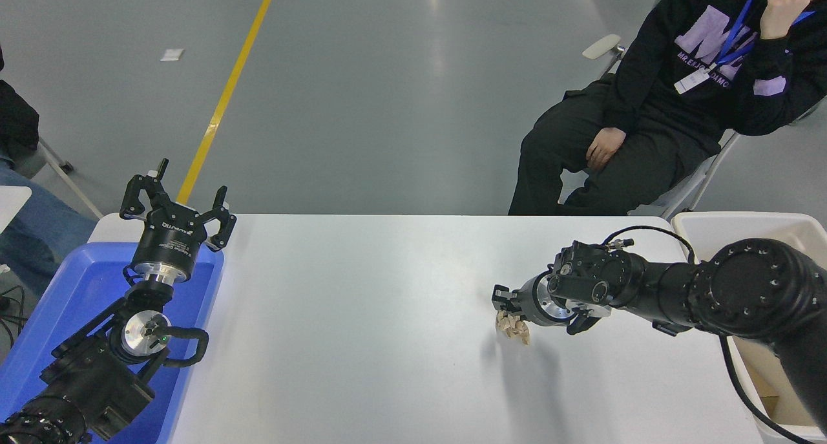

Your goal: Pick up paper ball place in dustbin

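Observation:
The tan, wrinkly paper ball [513, 327] hangs at the tip of my right gripper [506, 309], which is shut on it. Its shadow falls on the white table [362, 315] just below, so it looks lifted a little off the surface. The right arm reaches in from the right edge and points left. The cream-white dustbin [743, 223] stands at the table's right end, partly hidden behind that arm. My left gripper [174, 201] is parked open at the far left, above the blue tray.
A blue plastic tray [64, 289] sits under the left arm at the table's left end. A person [646, 108] in dark clothes sits on a chair beyond the far right corner. Another person's leg shows at the left edge.

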`<act>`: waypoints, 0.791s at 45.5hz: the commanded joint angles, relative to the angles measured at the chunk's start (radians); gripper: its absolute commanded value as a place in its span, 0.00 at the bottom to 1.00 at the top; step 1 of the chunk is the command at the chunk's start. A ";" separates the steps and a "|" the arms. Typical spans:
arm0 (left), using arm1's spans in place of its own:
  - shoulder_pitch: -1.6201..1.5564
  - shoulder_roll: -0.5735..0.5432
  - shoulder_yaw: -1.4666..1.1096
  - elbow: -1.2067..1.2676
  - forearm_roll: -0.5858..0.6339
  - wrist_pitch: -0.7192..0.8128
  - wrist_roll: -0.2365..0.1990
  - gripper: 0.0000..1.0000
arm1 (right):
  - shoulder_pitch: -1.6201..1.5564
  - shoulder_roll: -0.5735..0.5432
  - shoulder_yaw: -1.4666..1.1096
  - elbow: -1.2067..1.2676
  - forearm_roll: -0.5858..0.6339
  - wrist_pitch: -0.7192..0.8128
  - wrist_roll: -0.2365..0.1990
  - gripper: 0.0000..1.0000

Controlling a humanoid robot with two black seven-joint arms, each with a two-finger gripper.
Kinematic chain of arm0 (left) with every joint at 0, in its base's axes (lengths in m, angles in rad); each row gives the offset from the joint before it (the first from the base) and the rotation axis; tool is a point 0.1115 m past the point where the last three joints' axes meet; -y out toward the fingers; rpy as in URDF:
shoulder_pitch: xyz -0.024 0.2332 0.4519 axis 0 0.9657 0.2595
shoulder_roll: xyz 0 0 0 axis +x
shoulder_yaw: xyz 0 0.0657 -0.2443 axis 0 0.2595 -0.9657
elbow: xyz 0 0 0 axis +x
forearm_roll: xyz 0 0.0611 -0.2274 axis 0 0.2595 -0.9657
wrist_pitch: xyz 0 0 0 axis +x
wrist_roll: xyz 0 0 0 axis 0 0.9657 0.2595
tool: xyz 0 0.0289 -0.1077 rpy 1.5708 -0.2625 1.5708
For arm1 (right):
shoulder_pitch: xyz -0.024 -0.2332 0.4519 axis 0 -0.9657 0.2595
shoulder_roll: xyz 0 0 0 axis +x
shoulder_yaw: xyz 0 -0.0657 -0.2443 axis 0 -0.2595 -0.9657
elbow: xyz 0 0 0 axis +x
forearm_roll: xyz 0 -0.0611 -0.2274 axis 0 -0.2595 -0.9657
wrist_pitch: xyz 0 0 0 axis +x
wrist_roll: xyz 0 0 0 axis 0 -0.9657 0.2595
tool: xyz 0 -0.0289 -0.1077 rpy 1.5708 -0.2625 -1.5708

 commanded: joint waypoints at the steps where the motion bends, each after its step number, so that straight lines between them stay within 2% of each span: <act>1: 0.000 0.000 0.000 0.000 0.000 0.000 0.000 0.98 | 0.351 -0.056 -0.185 0.274 0.076 0.200 0.006 0.00; 5: 0.000 0.000 0.000 0.000 0.000 0.000 0.000 0.98 | 0.595 -0.165 -0.232 0.438 0.108 0.308 0.009 0.00; 8: 0.000 0.000 0.000 0.000 0.000 0.000 0.000 0.98 | 0.816 -0.250 -0.264 0.529 0.106 0.461 0.007 0.00; 11: 0.000 0.000 0.000 0.000 0.000 0.000 0.000 0.98 | 0.969 -0.293 -0.304 0.538 0.106 0.463 0.009 0.00; 19: 0.000 0.000 0.000 0.000 -0.002 0.000 0.000 0.98 | 1.194 -0.323 -0.363 0.541 0.103 0.463 0.007 0.00; 36: 0.000 0.000 0.000 0.000 0.000 0.000 0.000 0.98 | 1.195 -0.317 -0.389 0.544 0.102 0.463 0.007 0.00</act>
